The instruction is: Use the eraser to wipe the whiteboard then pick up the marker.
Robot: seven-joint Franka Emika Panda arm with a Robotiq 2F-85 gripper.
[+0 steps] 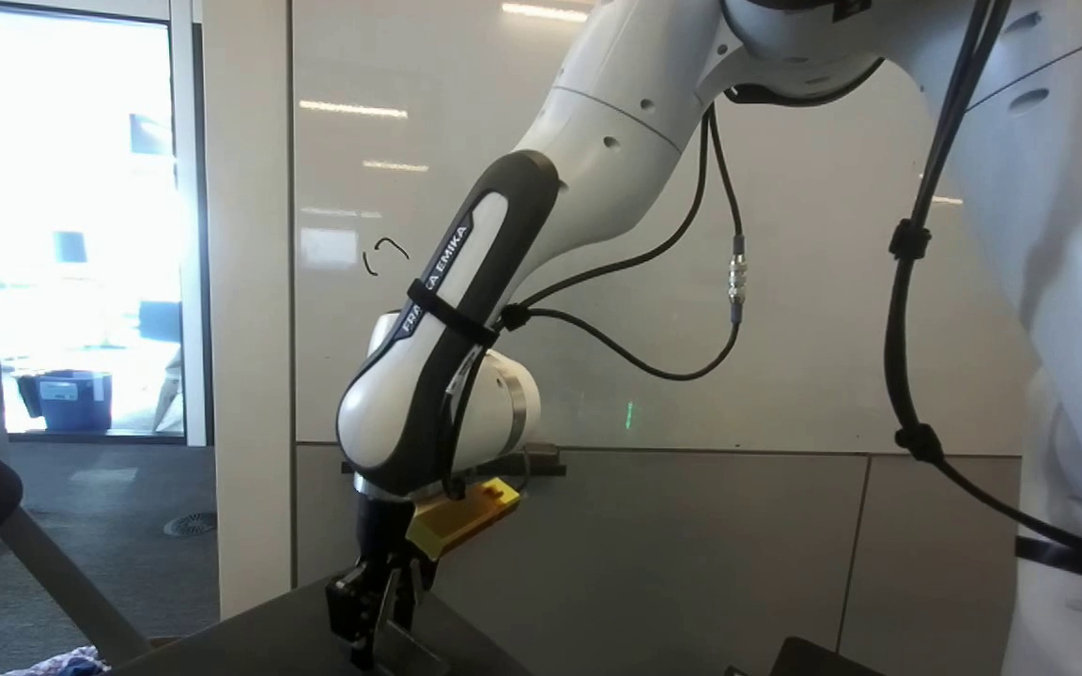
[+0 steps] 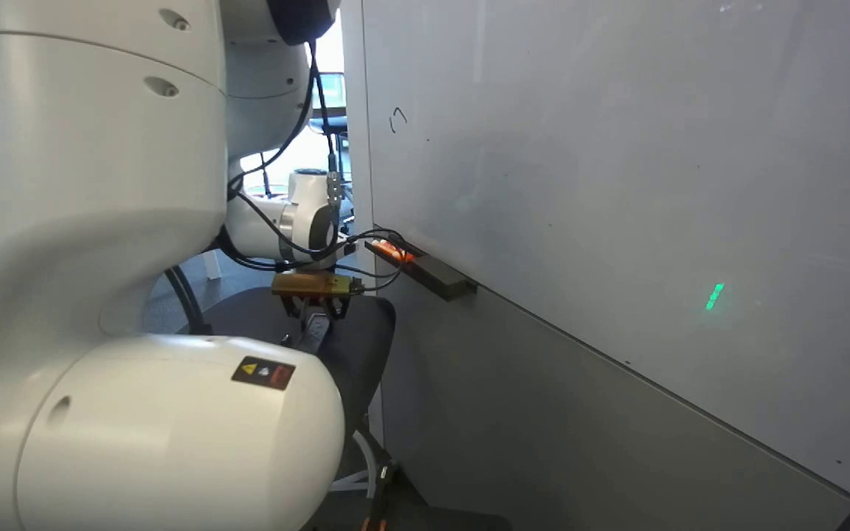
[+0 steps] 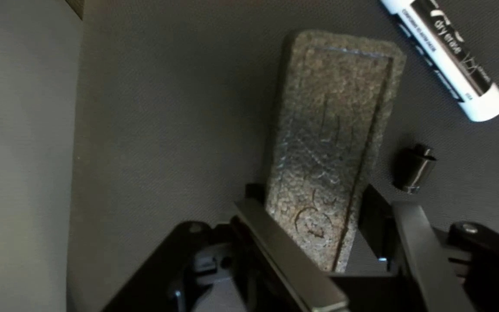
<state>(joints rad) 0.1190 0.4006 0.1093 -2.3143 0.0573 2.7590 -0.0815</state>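
Note:
The eraser (image 3: pixel 332 143) is a grey-brown, worn rectangular block lying on a dark surface in the wrist view. My gripper (image 3: pixel 314 195) has a finger on each long side of its near end; whether the pads press on it is unclear. The gripper also shows low over the dark surface in both exterior views (image 1: pixel 381 629) (image 2: pixel 314 324), where the eraser shows between its fingers. The white marker (image 3: pixel 448 56) with a black label lies to the eraser's upper right, its far end cut off. The whiteboard (image 1: pixel 785 310) (image 2: pixel 617 184) carries a small black mark (image 2: pixel 397 119).
A small metal cylinder (image 3: pixel 415 168) lies right of the eraser. The dark, rounded surface (image 2: pixel 248 310) stands beside the wall. A dark tray (image 2: pixel 443 276) (image 1: pixel 541 462) juts from the board's lower edge, with orange-and-white items (image 2: pixel 393 251) on it. Cables (image 1: pixel 903 310) hang along the arm.

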